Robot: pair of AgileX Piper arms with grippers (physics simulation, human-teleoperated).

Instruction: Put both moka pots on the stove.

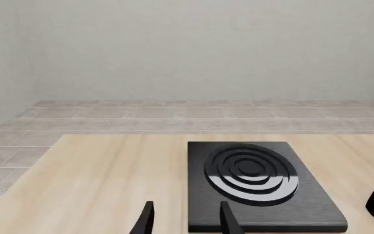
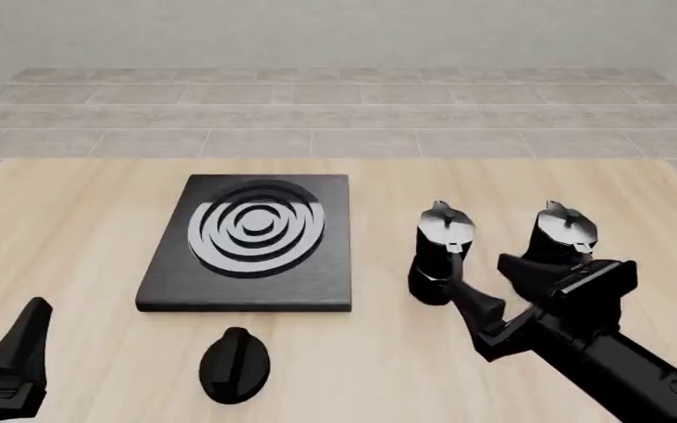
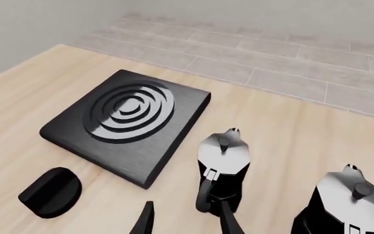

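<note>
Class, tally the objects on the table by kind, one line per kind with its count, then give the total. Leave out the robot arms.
Moka pots: 2 (left moka pot, right moka pot)
Stove: 1
Black oval knob: 1
Total: 4

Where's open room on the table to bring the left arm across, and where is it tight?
Bare wood runs left of the stove and between the stove and the nearer moka pot. The burner rings are unoccupied. It is crowded on the right: two moka pots stand close together, with the right gripper beside them. The black oval knob sits just in front of the stove.
</note>
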